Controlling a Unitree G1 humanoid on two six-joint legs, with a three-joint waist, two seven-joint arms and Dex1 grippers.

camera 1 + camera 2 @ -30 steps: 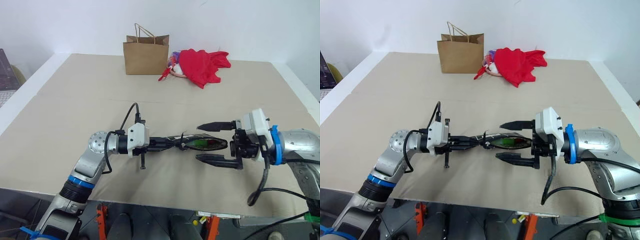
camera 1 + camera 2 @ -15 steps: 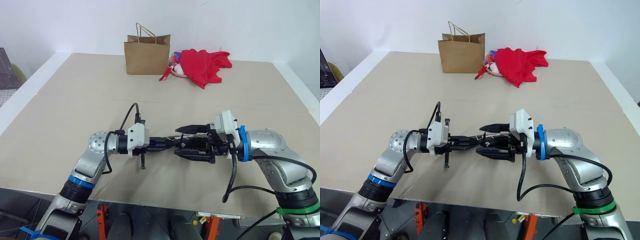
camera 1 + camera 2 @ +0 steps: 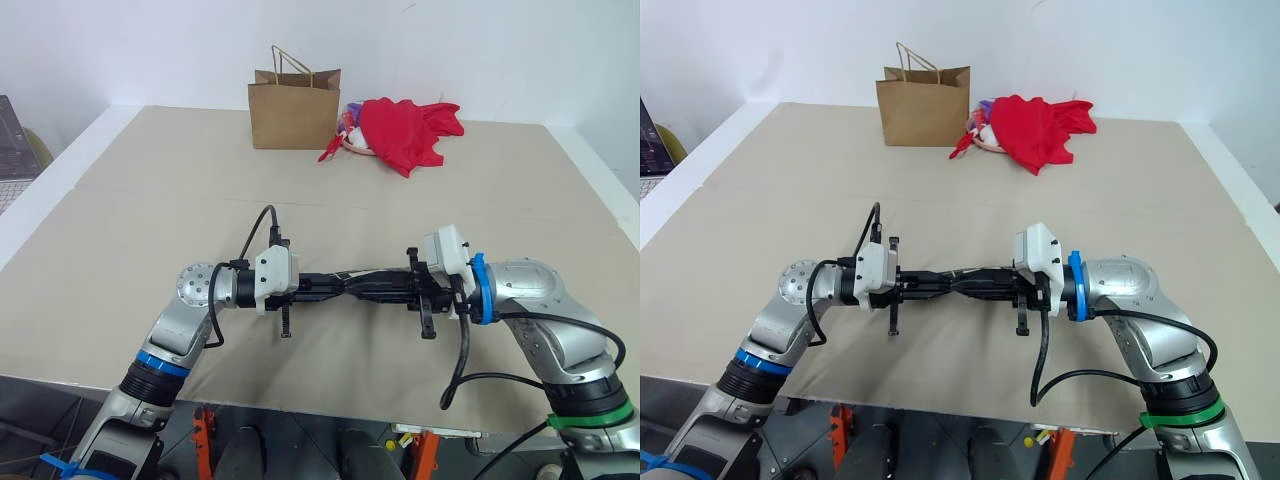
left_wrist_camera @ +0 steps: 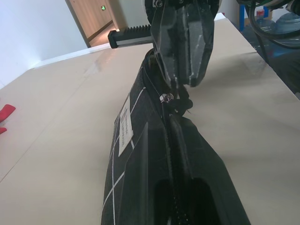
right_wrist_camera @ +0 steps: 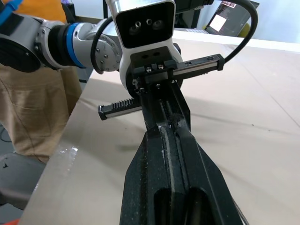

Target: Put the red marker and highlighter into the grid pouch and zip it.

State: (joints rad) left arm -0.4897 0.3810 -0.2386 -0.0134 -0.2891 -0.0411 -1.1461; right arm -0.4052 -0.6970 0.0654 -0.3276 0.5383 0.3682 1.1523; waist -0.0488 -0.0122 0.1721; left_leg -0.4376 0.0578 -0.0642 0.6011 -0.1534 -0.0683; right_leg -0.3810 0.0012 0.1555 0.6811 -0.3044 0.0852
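The grid pouch (image 4: 136, 108), black with white grid lines and a white label, hangs level above the table, stretched between my two grippers. My left gripper (image 3: 338, 285) is shut on its left end. My right gripper (image 3: 375, 290) is shut on the other end, close to the zipper pull (image 4: 176, 101), fingertips nearly meeting the left ones. In the left wrist view the right gripper (image 4: 182, 51) clamps the pouch's far end. The red marker and the highlighter are hidden from view.
A brown paper bag (image 3: 294, 108) and a red cloth (image 3: 405, 130) lie at the far edge of the beige table (image 3: 150, 210). A laptop (image 3: 12, 140) sits off the table's left. A person in tan trousers (image 5: 33, 108) stands beside the table.
My right gripper came in leftward from open beside the pouch and shut on its end. The pouch's gaping mouth with green inside has closed up. The left gripper kept still.
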